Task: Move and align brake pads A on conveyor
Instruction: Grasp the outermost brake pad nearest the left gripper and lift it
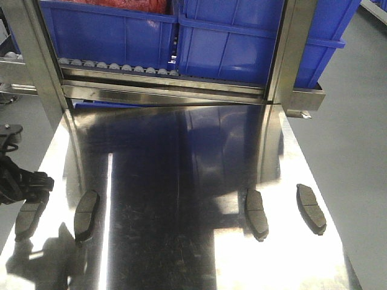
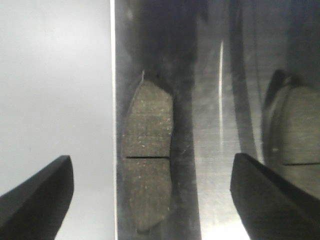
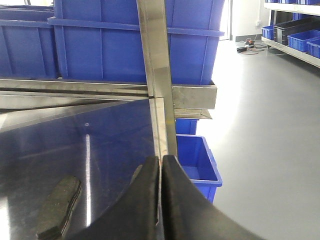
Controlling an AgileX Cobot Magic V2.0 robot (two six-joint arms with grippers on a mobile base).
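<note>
Several dark-grey brake pads A lie on the shiny steel table [image 1: 181, 157]: one at the far left edge [image 1: 30, 216], one beside it [image 1: 86, 212], and two on the right [image 1: 256, 212] [image 1: 311, 208]. My left gripper [image 1: 24, 184] hovers over the far-left pad [image 2: 147, 130], open [image 2: 152, 159], with one finger on each side of the pad and apart from it. The neighbouring pad [image 2: 300, 125] shows at the right. My right gripper [image 3: 161, 160] is shut on nothing, near the table's right edge, with a pad [image 3: 60, 206] to its left.
A roller rack with blue bins [image 1: 121, 36] stands against the table's far edge, with steel uprights [image 1: 284, 54] at its left and right. A blue bin [image 3: 197, 160] sits on the floor under the rack's right end. Grey floor lies on both sides of the table.
</note>
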